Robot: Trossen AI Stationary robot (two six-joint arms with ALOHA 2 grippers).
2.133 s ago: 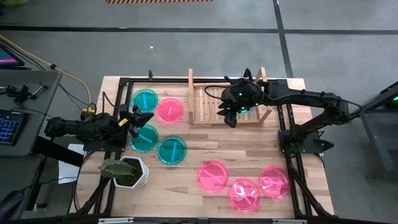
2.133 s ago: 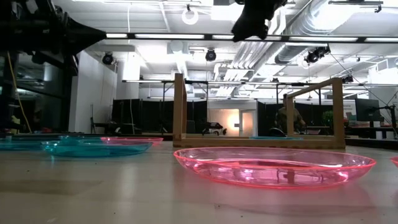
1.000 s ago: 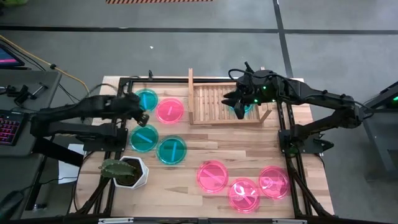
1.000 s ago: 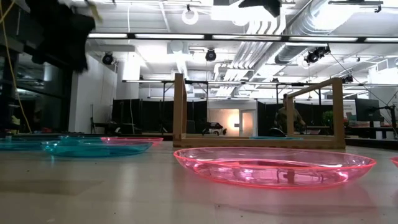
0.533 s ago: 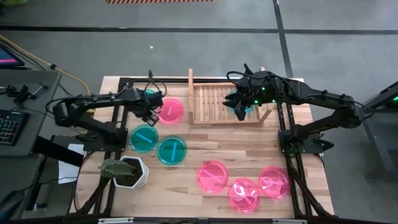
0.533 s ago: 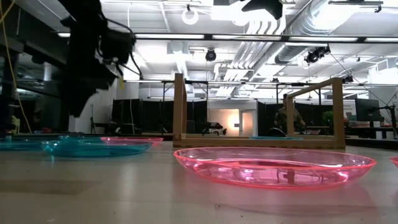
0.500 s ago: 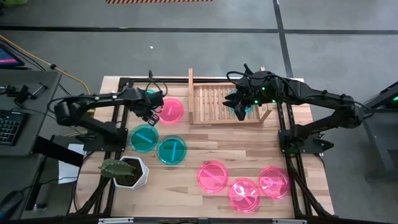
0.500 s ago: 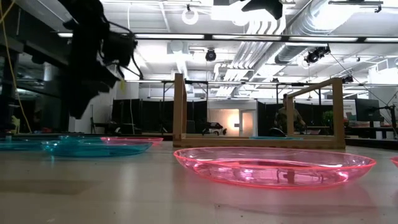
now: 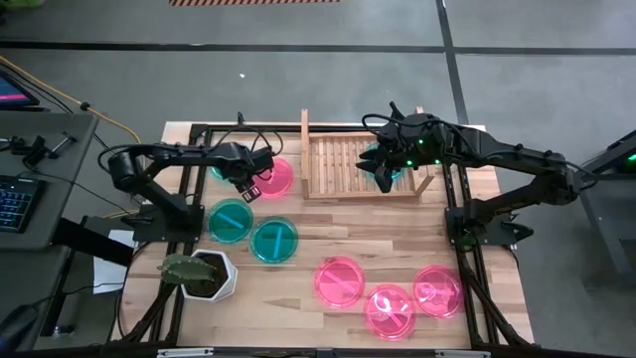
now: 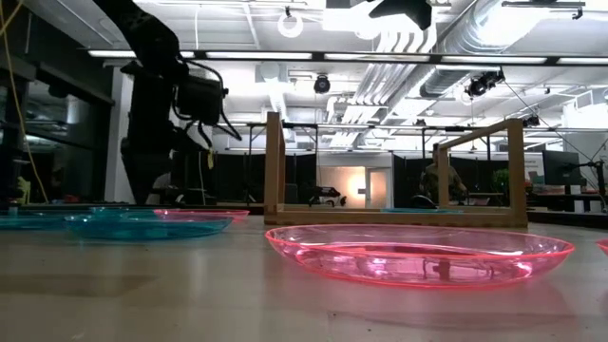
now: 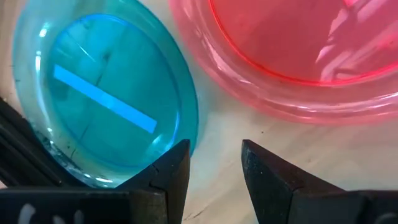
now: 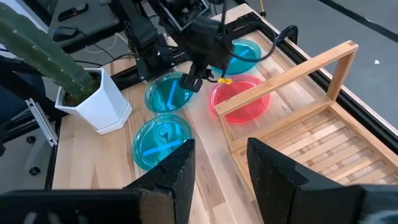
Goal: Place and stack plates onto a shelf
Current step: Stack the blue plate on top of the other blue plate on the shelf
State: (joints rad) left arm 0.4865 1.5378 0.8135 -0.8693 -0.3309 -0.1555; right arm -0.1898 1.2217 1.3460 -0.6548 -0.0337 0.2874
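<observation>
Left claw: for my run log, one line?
left claw open | beside round translucent pink plate | right claw open over wooden shelf

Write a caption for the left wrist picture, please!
Open left gripper hovers between a teal plate and a pink plate.

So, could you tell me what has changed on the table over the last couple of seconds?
The left gripper lowered toward the pink plate beside the shelf, open and empty. The right gripper shifted slightly over the shelf's right end, also empty. No plate moved.
</observation>
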